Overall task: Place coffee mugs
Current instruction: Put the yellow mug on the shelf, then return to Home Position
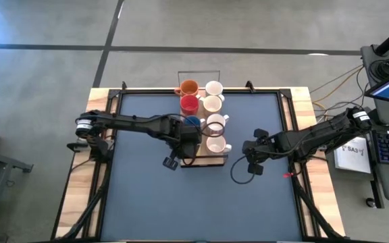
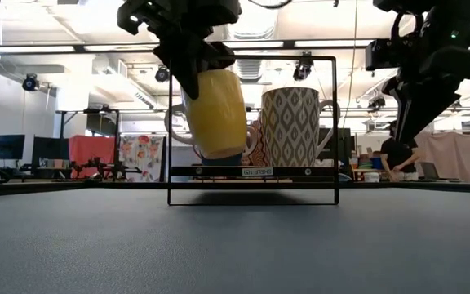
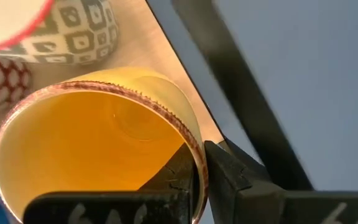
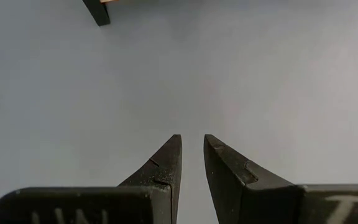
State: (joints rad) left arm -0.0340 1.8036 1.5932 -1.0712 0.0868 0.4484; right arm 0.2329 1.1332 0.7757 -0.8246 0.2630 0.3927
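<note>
Over the near-left corner of the wooden rack [image 1: 208,160], my left pincer [image 3: 199,171] is clamped on the rim of a yellow-orange mug [image 3: 104,149], one finger inside and one outside. From the low view that mug [image 2: 216,114] hangs tilted, lifted off the rack's board.

Counting from the high view, I get an orange mug [image 1: 190,87], a red mug [image 1: 189,103], and a blue mug [image 1: 193,121] mostly hidden under my arm in the left column, and four white or cream mugs in the right column, the far one [image 1: 213,88] first. With the one I'm holding, that makes eight, though the top-down camera can't see it under my wrist.

The low view and left wrist view show the patterned mug [image 2: 290,126] just right of the held one.

My right pincer [image 4: 191,158] hangs over bare counter [image 1: 147,202] to the right of the rack, fingers nearly together with nothing between them.
</note>
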